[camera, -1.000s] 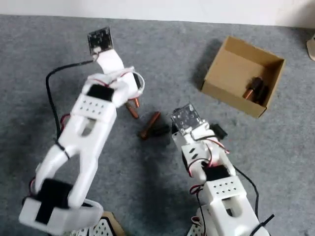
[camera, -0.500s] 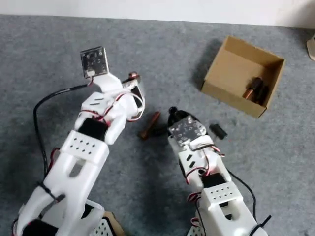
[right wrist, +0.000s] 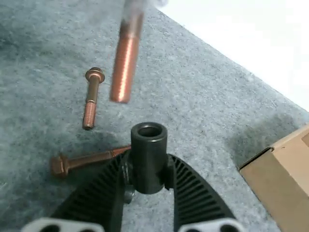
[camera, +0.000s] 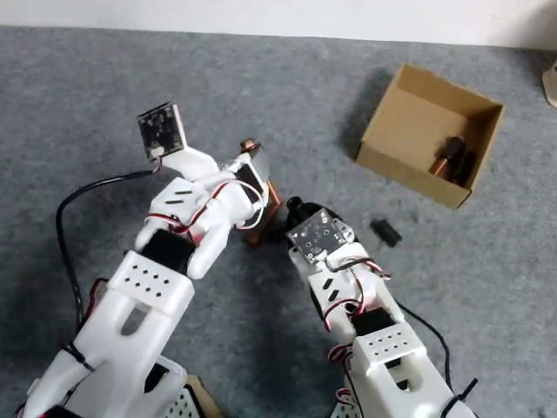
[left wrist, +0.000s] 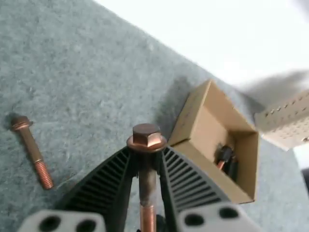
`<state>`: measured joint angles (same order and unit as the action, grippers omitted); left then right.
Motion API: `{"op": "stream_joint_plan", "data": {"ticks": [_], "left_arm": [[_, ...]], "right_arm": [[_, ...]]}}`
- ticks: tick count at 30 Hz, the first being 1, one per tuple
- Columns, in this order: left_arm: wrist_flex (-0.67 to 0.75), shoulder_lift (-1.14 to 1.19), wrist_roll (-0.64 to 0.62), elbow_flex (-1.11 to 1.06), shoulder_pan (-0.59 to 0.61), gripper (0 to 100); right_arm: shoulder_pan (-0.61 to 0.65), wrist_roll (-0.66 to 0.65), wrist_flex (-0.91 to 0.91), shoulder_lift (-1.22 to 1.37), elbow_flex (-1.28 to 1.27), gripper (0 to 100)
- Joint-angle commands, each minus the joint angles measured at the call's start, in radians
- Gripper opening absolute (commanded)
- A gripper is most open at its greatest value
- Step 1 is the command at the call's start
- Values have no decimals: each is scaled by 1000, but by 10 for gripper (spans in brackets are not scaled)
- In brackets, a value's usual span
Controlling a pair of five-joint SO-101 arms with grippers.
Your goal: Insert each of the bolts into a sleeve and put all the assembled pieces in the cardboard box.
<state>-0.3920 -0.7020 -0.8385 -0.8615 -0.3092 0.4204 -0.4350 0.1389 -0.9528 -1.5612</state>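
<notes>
While the left gripper [left wrist: 147, 153] is pinching a copper bolt [left wrist: 146, 138], the right gripper [right wrist: 148, 163] is clamping a black sleeve [right wrist: 149, 145]. The bolt's threaded tip is hovering just beyond the sleeve's mouth, not touching it, and the cardboard box [camera: 400, 172] is sitting farther off.

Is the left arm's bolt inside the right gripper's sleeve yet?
No, the held bolt has its tip apart from the open mouth of the sleeve in the right gripper.

Bright, even light all round. The cardboard box [camera: 418, 113] throws a soft shadow onto the grey carpet [camera: 78, 96].
</notes>
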Motion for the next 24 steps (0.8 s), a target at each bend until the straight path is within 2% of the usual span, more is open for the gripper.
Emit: {"op": "stream_joint_plan", "data": {"ticks": [1, 9, 12, 17, 24], "left_arm": [[26, -44, -25, 5, -16, 5], [34, -42, -40, -19, -44, 5], [110, -42, -9, -51, -39, 5], [350, -44, 98, -174, -59, 5], [359, -50, 101, -173, -70, 5]], "right_arm": [[12, -9, -2, -33, 10, 5], [15, -9, -4, -33, 10, 5], [15, -9, -4, -33, 10, 5], [15, -9, -4, -33, 10, 5], [15, -9, -4, -33, 10, 5]]}}
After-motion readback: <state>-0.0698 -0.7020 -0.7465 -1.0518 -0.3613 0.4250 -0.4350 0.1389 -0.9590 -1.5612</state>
